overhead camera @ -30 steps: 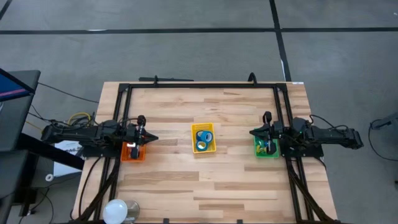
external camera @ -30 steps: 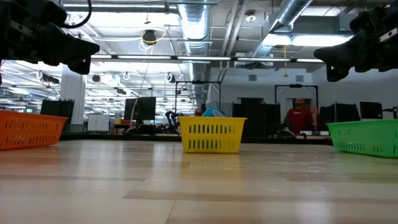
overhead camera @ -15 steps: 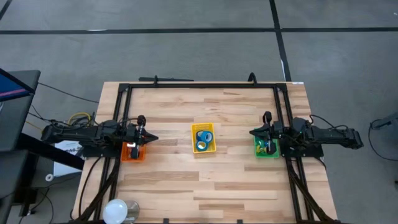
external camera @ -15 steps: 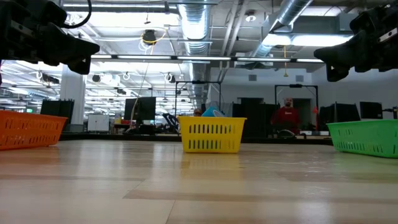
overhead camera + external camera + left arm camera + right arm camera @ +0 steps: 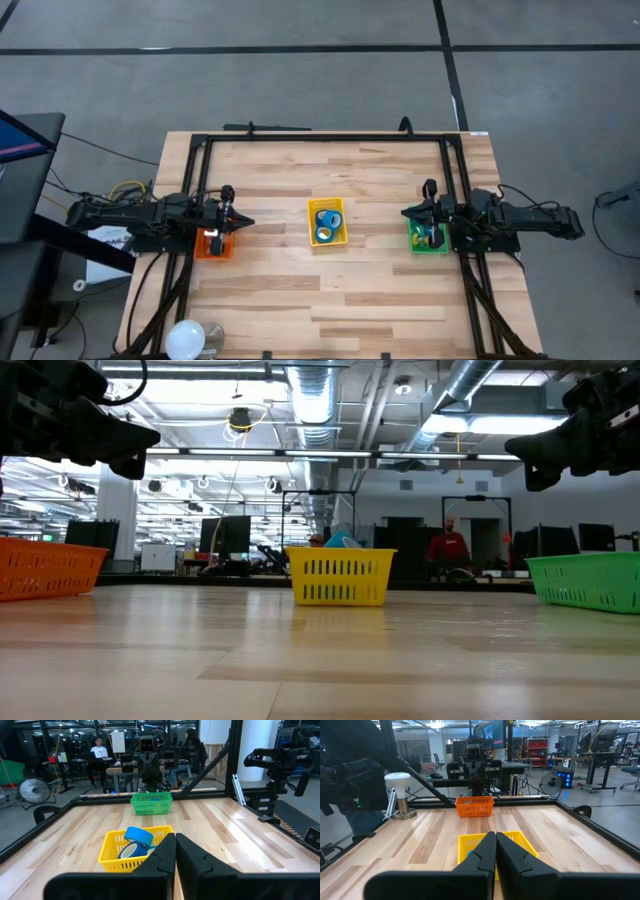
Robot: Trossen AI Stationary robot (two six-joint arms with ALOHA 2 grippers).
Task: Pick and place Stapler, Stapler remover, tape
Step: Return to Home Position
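Rolls of blue tape [image 5: 325,224] lie in a yellow basket [image 5: 328,206] at the table's middle; they also show in the left wrist view [image 5: 138,836]. An orange basket [image 5: 214,247] stands at the left, a green basket [image 5: 429,240] at the right, each holding small things that I cannot make out. The stapler and stapler remover cannot be told apart here. My left gripper [image 5: 244,222] hovers shut over the orange basket, pointing level toward the middle. My right gripper [image 5: 406,212] hovers shut over the green basket, facing the left one.
A white lamp-like object [image 5: 187,340] stands on a round base at the near left corner. Black frame rails [image 5: 320,138] run along the table's far, left and right sides. Bare wood lies between the baskets. People show in the room beyond the table.
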